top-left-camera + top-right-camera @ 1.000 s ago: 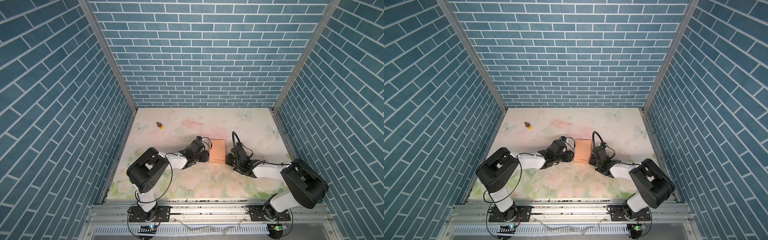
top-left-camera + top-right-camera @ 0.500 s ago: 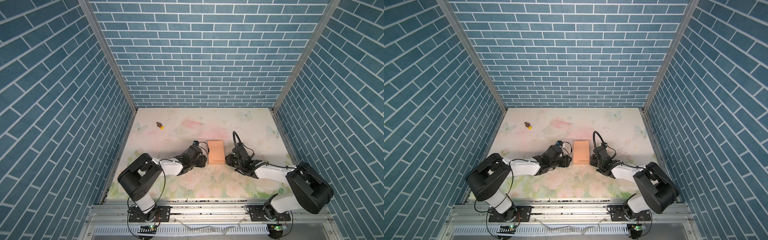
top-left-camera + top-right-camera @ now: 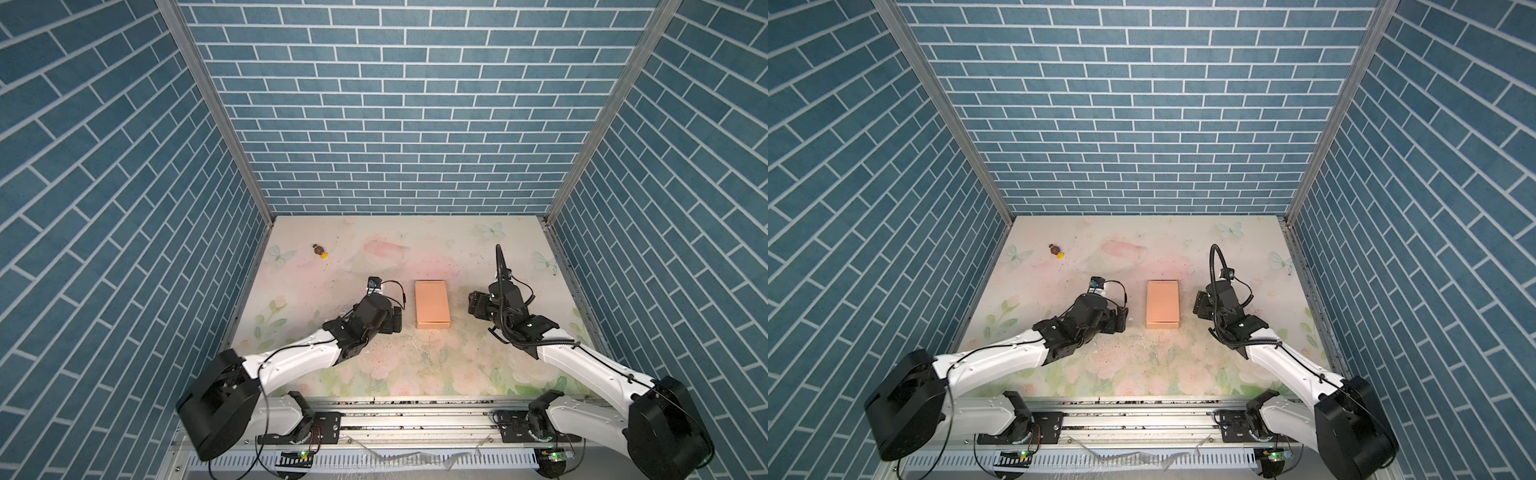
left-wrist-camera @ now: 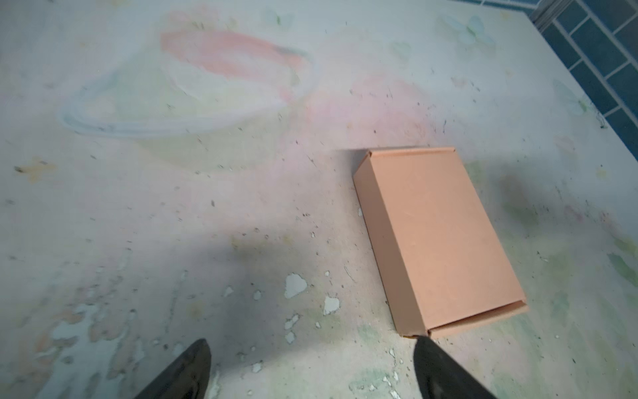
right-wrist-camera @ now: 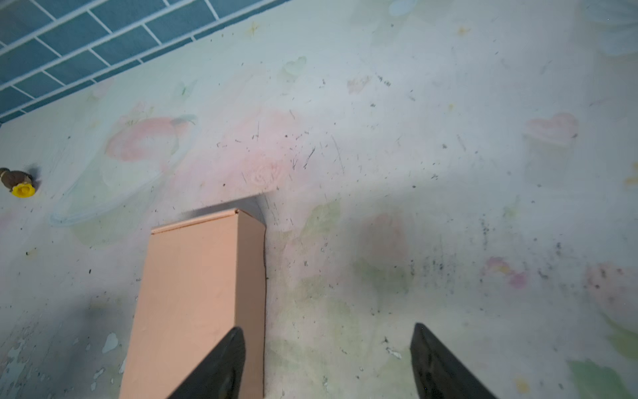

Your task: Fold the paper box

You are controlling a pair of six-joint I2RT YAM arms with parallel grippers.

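Currently paper box (image 3: 432,304) lies closed, flat on the table (image 3: 374,257); contents hidden. Left gripper (image 4: 310,341) and right gripper (image 5: 328,328) flank it, jaws spread wide, gripping nothing.

- Blue brick-patterned walls (image 3: 395,104) enclose three sides.
- Grey metal posts (image 3: 217,108) stand at the back corners.
- The pale floral tabletop (image 3: 415,374) is scuffed and speckled.
- An aluminium rail (image 3: 415,415) runs along the front.

Both arms drawn back from the paper box (image 3: 432,304): left tool (image 3: 398,320) and right tool (image 3: 471,304), earlier close against its long sides, now stand clear with jaws spread wider, bare bench (image 3: 457,328) showing between.
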